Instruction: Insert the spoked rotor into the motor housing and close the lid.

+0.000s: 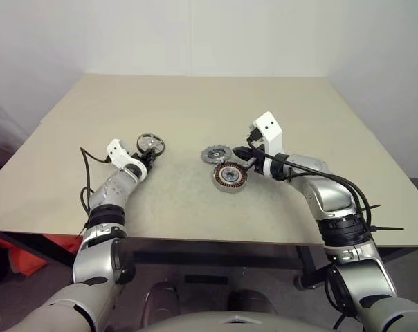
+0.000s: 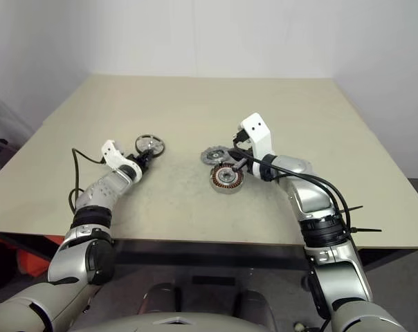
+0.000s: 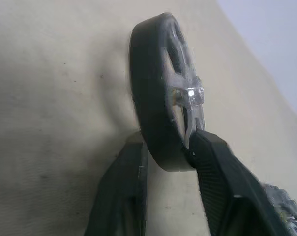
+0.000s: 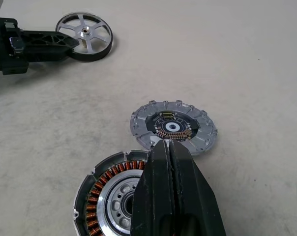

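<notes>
Table (image 1: 195, 104): a wide beige top, bare beyond my two hands and carrying three round parts.
My right arm: reaches in over the near edge, its gripper (image 4: 169, 147) hanging over the motor housing with the two black fingers pressed flat together, nothing between them.
My left arm: stretched out low over the table, its gripper (image 3: 170, 152) at the near rim of the spoked rotor.
Motor housing (image 4: 106, 196): right under my right fingertips, flat on the table, the ring of copper windings and the silver hub facing up; the fingers hide its right part in the right wrist view.
Grey lid plate (image 4: 173, 127): just past my right fingertips, flat, with a notched rim and a small ring of copper contacts at its middle; it lies close beside the housing.
Spoked rotor (image 1: 151, 144): at the tip of my left hand, well off to the left of my right hand. Its dark rim sits between my left fingers (image 3: 227, 172), one on each face, pinching the edge.
</notes>
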Controlling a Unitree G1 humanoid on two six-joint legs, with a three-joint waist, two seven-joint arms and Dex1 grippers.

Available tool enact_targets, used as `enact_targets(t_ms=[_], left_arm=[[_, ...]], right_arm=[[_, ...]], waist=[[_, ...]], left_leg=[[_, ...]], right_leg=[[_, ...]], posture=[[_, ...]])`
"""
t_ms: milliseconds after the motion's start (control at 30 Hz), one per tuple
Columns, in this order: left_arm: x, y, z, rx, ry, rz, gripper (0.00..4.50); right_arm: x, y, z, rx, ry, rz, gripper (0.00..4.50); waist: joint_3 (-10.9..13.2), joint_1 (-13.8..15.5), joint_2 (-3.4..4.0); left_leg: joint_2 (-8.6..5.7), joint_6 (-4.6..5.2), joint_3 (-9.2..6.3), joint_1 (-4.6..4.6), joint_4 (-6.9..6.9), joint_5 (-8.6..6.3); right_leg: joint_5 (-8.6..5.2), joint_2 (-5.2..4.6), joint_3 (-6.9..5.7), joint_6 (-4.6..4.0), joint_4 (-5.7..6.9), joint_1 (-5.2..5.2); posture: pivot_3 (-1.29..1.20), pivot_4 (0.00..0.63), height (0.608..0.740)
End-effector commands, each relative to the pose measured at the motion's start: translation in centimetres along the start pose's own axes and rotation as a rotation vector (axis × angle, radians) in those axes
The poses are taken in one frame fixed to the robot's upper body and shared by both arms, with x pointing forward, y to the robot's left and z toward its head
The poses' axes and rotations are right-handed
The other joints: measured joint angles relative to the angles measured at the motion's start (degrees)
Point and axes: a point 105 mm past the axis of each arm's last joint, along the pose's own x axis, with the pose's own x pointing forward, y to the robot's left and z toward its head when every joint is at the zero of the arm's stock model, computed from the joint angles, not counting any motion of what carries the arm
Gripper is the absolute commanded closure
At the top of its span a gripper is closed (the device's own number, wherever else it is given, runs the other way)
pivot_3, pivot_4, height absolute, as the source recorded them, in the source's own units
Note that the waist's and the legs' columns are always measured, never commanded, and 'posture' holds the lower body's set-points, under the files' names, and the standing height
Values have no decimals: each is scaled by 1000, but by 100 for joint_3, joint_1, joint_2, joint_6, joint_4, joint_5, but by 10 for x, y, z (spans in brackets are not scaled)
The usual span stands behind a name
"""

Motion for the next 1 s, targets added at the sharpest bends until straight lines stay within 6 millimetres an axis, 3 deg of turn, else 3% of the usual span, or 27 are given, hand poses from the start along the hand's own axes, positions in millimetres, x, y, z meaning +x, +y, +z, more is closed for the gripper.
enact_targets(t_ms=[33, 100, 233, 500, 733, 900, 1000], left_arm=[[-1, -4, 6, -13, -17, -21, 3800], [-1, -7, 4, -23, -8, -38, 4024], [-1, -16, 0, -58, 12, -79, 4024], [-3, -45, -4, -200, 53, -217, 4024], [-27, -126, -15, -409, 185, -593, 4024], [-47, -158, -38, -445, 343, -721, 4024], [-52, -163, -60, -450, 467, -727, 4024]], right_arm=[[-2, -11, 17, -17, -56, -47, 4500], [-3, -18, 15, -11, -47, -82, 4500], [-6, -37, 10, -14, -15, -174, 4500], [-21, -72, -10, -39, 81, -327, 4500], [-45, -102, -48, -67, 251, -489, 4500], [-58, -111, -62, -80, 307, -546, 4500], [-60, -108, -65, -83, 313, -546, 4500]], waist=[[0, -2, 0], [0, -13, 0], [0, -16, 0], [1, 26, -1], [2, 83, -3], [2, 81, -3], [2, 85, -4]], left_leg=[[0, 0, 0, 3, 0, 0], [0, 0, 0, 8, 0, 0], [0, -1, 0, 10, 0, 0], [-4, 3, 1, -18, 0, -2], [-5, 2, 1, -66, 8, -1], [-6, 4, 4, -68, 9, -1], [-8, 4, 4, -68, 12, -1]], right_leg=[[0, 0, 0, 0, 0, 2], [-1, 0, 0, 2, 1, 5], [-16, 0, 0, 28, 2, 5], [-1, -3, 0, 0, -4, -6], [1, -3, -1, -2, 1, -50], [1, -1, -1, -2, 3, -55], [1, -2, -1, -1, 3, -54]], posture=[[0, 0, 740], [0, 0, 740], [0, 0, 740], [0, 0, 740], [0, 0, 740], [0, 0, 740], [0, 0, 740]])
